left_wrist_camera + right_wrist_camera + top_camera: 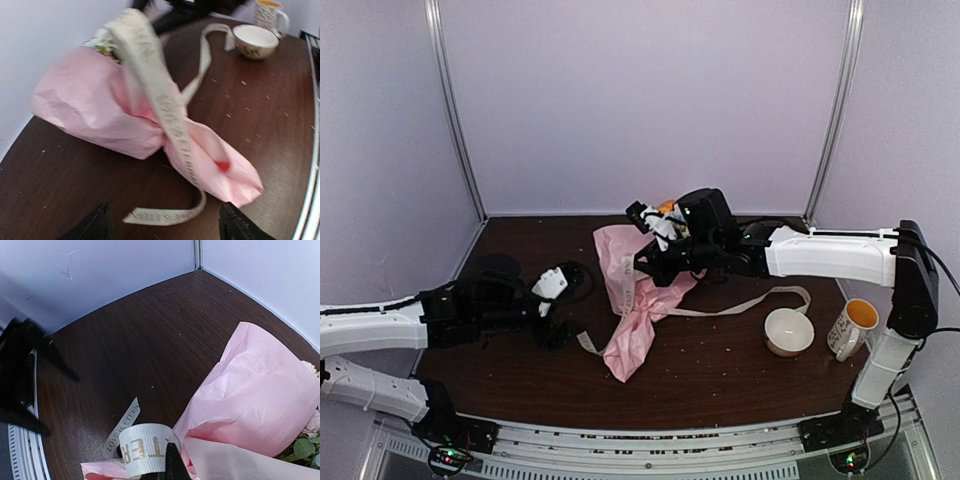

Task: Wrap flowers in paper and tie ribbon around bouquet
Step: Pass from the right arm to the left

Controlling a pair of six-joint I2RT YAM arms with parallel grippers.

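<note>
Two grippers: right gripper (167, 465) pinching ribbon (145, 450) over pink paper (630, 300) at table (720, 380) centre; left gripper (165, 215) jaws spread, empty, near left edge.

A white bowl (788, 331) sits on the dark table (720, 375), with a mug (853, 328) just beside it (orange inside). Pale specks dot the wood.

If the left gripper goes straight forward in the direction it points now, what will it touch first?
Probably the loose ribbon end on the table just ahead of the open left gripper; behind it comes the pinched waist of the paper. Depth is unclear: it might pass above the ribbon.
</note>
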